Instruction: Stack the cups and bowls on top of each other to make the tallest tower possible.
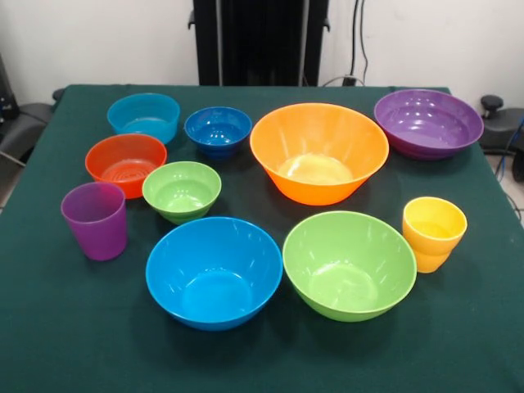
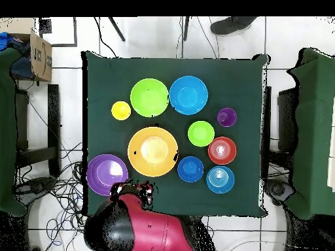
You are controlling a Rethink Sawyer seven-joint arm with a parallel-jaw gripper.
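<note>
Ten vessels stand apart on the worktop (image 1: 49, 344); no tower exists yet. The purple bowl (image 2: 107, 174) lies nearest the arm (image 2: 137, 225). Fingers open: nothing is held.

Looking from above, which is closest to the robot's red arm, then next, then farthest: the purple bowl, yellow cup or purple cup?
1. Purple bowl, right beside the arm.
2. Yellow cup, farther up the picture.
3. Purple cup, far over at the right.
</note>
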